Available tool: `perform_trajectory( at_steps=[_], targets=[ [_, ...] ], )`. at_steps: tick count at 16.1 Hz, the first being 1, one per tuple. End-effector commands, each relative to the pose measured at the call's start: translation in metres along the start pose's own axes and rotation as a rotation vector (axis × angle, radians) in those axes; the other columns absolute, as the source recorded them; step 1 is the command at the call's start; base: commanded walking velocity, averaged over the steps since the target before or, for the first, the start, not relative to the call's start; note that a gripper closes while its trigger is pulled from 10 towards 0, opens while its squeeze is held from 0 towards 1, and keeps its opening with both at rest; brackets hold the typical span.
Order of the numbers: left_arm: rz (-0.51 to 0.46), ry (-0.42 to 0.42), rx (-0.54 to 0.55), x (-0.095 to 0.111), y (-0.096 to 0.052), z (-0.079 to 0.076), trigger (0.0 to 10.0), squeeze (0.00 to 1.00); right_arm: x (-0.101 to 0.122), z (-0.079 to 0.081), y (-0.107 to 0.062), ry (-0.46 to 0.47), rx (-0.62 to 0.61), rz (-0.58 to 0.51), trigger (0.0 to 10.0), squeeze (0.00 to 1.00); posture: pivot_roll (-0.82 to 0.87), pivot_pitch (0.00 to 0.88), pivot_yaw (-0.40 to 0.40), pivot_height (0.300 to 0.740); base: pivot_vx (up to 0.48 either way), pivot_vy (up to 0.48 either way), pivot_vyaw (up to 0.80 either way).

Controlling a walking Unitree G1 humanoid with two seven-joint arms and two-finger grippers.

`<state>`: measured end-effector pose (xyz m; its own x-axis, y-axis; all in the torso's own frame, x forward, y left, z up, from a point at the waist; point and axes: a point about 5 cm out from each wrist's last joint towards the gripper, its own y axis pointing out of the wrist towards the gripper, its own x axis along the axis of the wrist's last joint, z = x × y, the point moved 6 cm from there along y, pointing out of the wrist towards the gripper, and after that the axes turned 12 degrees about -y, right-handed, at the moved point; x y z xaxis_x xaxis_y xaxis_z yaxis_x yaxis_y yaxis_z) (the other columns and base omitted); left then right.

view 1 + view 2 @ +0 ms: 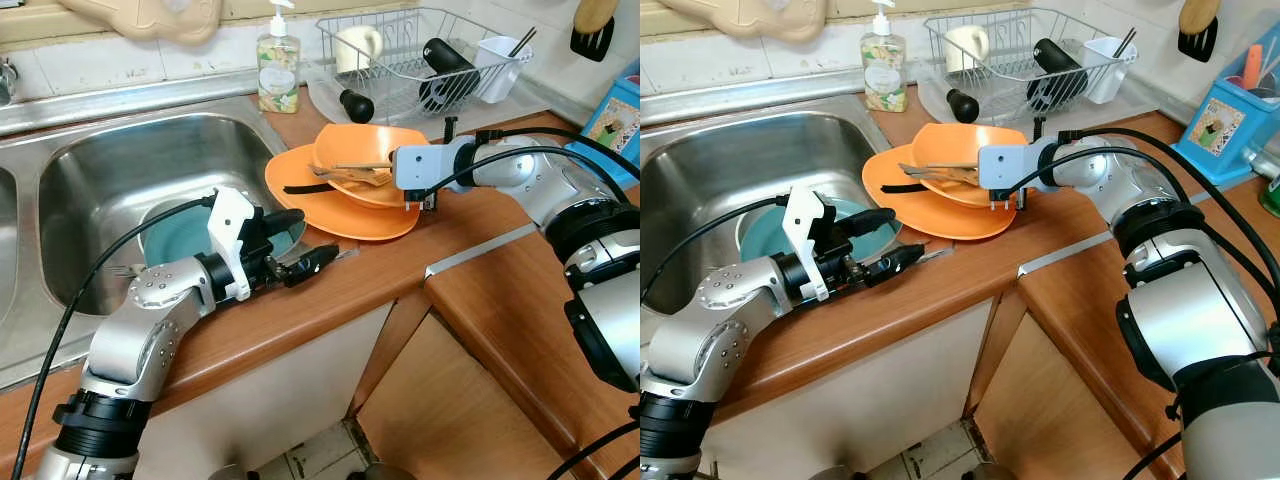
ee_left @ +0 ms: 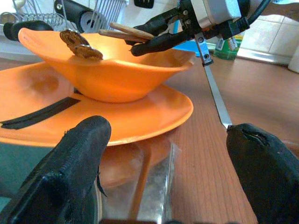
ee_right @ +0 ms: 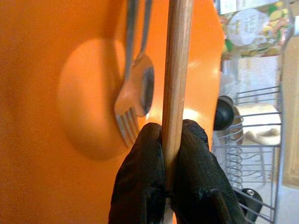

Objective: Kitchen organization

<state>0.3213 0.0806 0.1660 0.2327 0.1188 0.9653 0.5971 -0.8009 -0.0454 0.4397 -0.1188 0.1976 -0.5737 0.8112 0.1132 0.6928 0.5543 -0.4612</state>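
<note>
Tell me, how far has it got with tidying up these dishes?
Done: the drying rack already holds a cup and dark utensils. In hand: the right gripper is shut on a wooden stick above the orange bowl, where a fork lies. The left gripper hovers open at the sink edge. Left: the bowl, the orange plate beneath, and a teal plate in the sink.

Head stereo pair downward over countertop (image 1: 330, 290); wrist cameras close along jaws.
</note>
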Motion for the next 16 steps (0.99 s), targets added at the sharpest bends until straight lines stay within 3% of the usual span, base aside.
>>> perform_trajectory(
  at_steps=[1, 5, 7, 8, 10, 13, 16],
  targets=[
    [-0.014, 0.021, -0.001, 0.007, 0.003, 0.001, 10.0, 0.00, 0.001, -0.011, -0.002, -0.002, -0.038, -0.003, 0.0, 0.00, -0.19, 0.000, -0.042, 0.740, 0.000, 0.000, 0.00],
    [-0.027, 0.024, -0.007, 0.011, 0.006, 0.000, 10.0, 0.00, 0.001, -0.047, -0.017, 0.020, -0.190, -0.017, 0.0, 0.00, -0.19, 0.000, -0.035, 0.740, 0.000, 0.000, 0.00],
    [-0.052, 0.019, -0.008, 0.016, 0.009, -0.001, 10.0, 0.00, 0.013, -0.066, -0.026, 0.149, -0.269, -0.137, 0.6, 0.00, -0.19, 0.000, -0.035, 0.740, 0.000, 0.000, 0.00],
    [-0.075, 0.014, -0.010, 0.020, 0.012, -0.002, 10.0, 0.00, 0.025, -0.080, -0.036, 0.261, -0.333, -0.259, 0.2, 0.00, -0.19, 0.000, -0.035, 0.740, 0.000, 0.000, 0.00],
    [-0.109, 0.005, -0.027, 0.029, 0.016, -0.007, 10.0, 0.00, 0.040, -0.088, -0.049, 0.384, -0.386, -0.399, 0.0, 0.00, -0.19, 0.000, -0.029, 0.740, 0.000, 0.000, 0.00],
    [-0.188, -0.056, -0.092, 0.048, 0.020, -0.018, 10.0, 0.00, 0.069, -0.076, -0.066, 0.518, -0.391, -0.555, 0.0, 0.00, -0.20, 0.000, -0.023, 0.740, 0.000, 0.000, 0.00],
    [-0.235, -0.109, -0.167, 0.059, 0.022, -0.029, 10.0, 0.00, 0.095, -0.034, -0.071, 0.579, -0.303, -0.591, 0.0, 0.00, -0.20, 0.000, -0.013, 0.740, 0.000, 0.000, 0.00]
  ],
)
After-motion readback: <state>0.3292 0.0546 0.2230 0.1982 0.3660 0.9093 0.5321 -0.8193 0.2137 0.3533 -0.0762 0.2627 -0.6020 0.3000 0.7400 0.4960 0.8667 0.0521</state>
